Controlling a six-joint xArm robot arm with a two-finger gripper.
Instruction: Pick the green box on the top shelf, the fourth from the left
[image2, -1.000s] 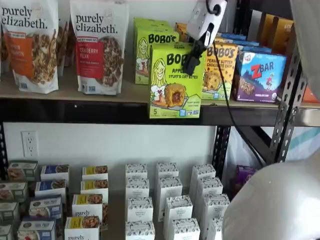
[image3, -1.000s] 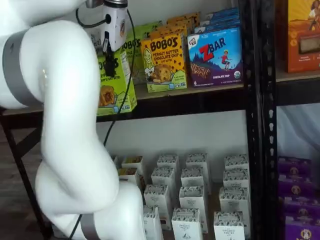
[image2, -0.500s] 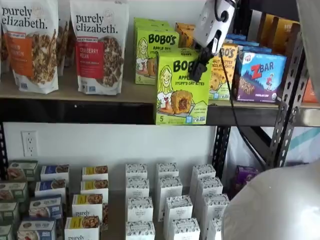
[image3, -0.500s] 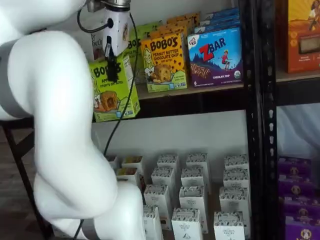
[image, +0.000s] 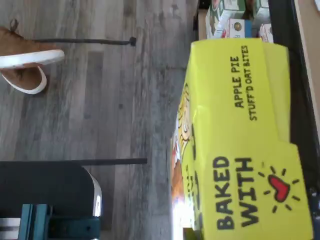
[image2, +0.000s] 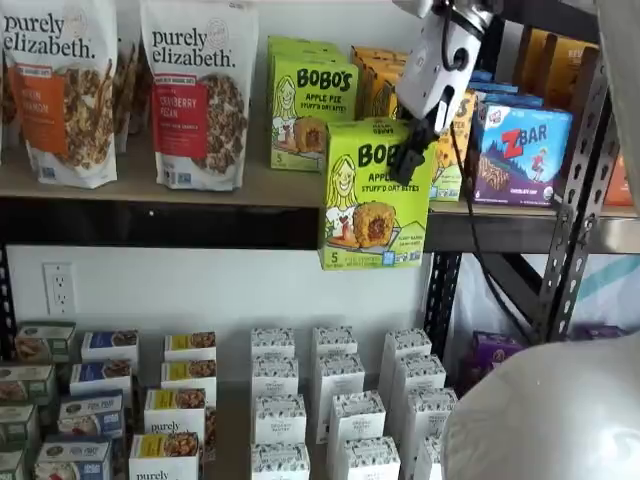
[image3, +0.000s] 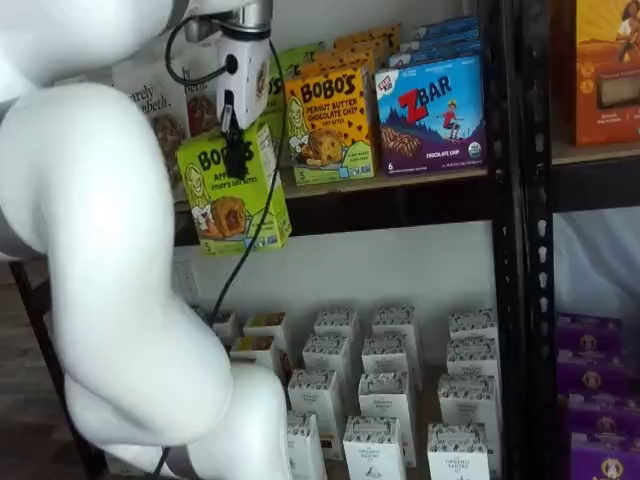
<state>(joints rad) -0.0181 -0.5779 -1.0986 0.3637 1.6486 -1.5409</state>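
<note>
My gripper (image2: 412, 160) is shut on the green box (image2: 375, 195), a lime-green Bobo's Apple Pie carton. It hangs in the air in front of the top shelf (image2: 160, 215), clear of the board and lower than the beam's top edge. Both shelf views show it; in a shelf view the gripper (image3: 236, 155) holds the green box (image3: 232, 195) by its top, slightly tilted. The wrist view shows the box's top face (image: 240, 145) with "BAKED WITH" and "APPLE PIE STUFF'D OAT BITES". Another green Bobo's box (image2: 310, 110) stands on the shelf behind.
Purely Elizabeth bags (image2: 200, 90) stand left on the top shelf. An orange-yellow Bobo's box (image3: 328, 125) and a ZBar box (image3: 432, 112) stand right. Small white boxes (image2: 335, 410) fill the lower level. Black uprights (image3: 510, 240) stand at the right. A brown shoe (image: 25, 60) is on the floor.
The gripper has drawn the green box farther out from the shelf, to the right and lower in one shelf view. The rest of the shelf has not changed.
</note>
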